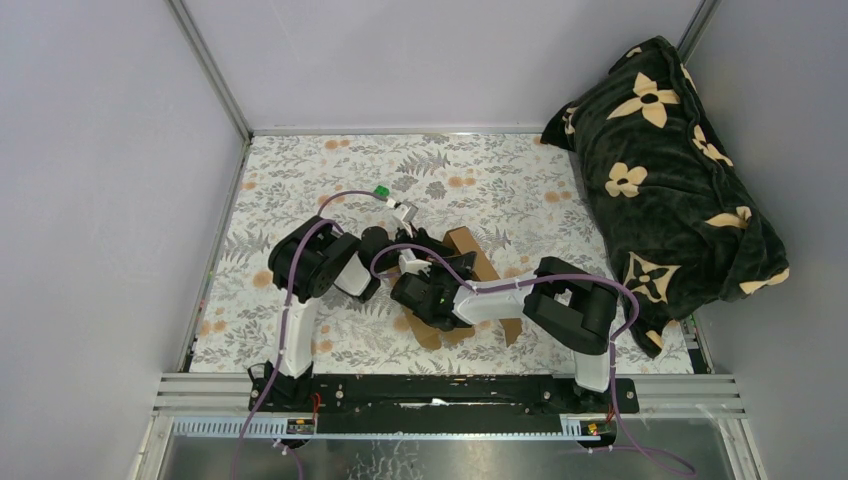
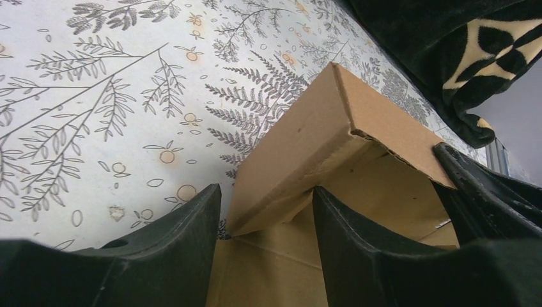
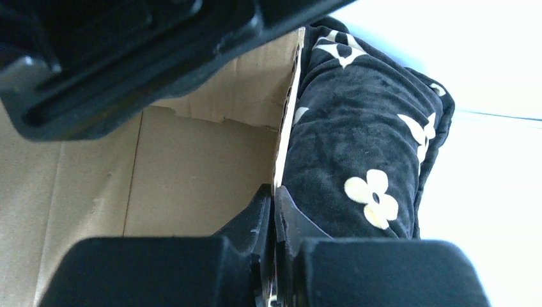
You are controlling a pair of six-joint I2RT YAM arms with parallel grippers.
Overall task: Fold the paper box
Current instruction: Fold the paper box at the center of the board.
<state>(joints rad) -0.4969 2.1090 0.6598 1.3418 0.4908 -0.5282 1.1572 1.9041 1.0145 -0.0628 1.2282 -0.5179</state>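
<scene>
While the right gripper [image 3: 273,195] pinches the seemingly light, crease-prone brown cardboard paper box [image 2: 300,141] by its two-o'clock wall edge, the left gripper [image 2: 265,192] straddles another wall, jaws apart.

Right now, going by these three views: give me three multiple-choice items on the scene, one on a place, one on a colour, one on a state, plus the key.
1. Where does the black flowered cushion lie on the table?
A. At its right side
B. At its left side
C. Between the arm bases

2. What colour is the small cube beyond the arms?
A. Red
B. Green
C. Blue

3. How does the right gripper stand?
A. Wide open above the table
B. Open around the cube
C. Shut on an edge of the paper box

Key:
1 A, the top view shows it against the right wall.
2 B, it shows bright green in the top view.
3 C, the right wrist view shows the jaws closed on the thin cardboard edge.
</scene>
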